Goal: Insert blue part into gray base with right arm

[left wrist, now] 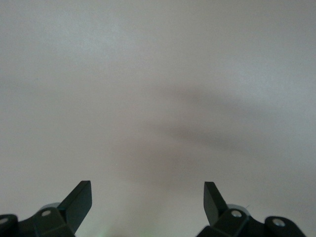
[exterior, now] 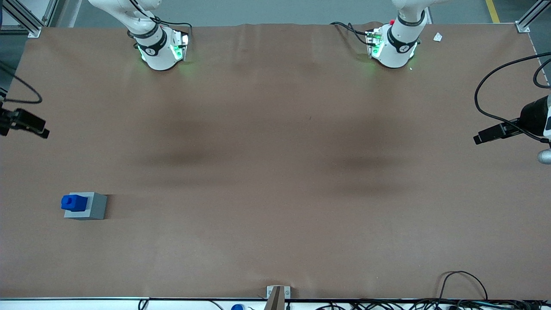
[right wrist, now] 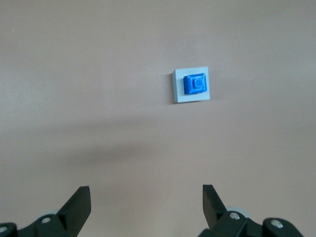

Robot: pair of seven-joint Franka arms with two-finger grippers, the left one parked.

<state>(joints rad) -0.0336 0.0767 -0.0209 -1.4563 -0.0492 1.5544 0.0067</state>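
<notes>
Small bright blue plastic block (right wrist: 195,83) sits in the recess on top of the light gray plastic cube (right wrist: 178,92) — by the look of it, your insertion is done. The pair stands on the brown table (exterior: 275,181) toward the working arm's end, near the front camera. Your black two-finger hand (right wrist: 146,203) hangs high above, well apart from them, fingers spread, holding nothing. Nothing stands near the cube — only cables (exterior: 462,277) at the table's edge.
</notes>
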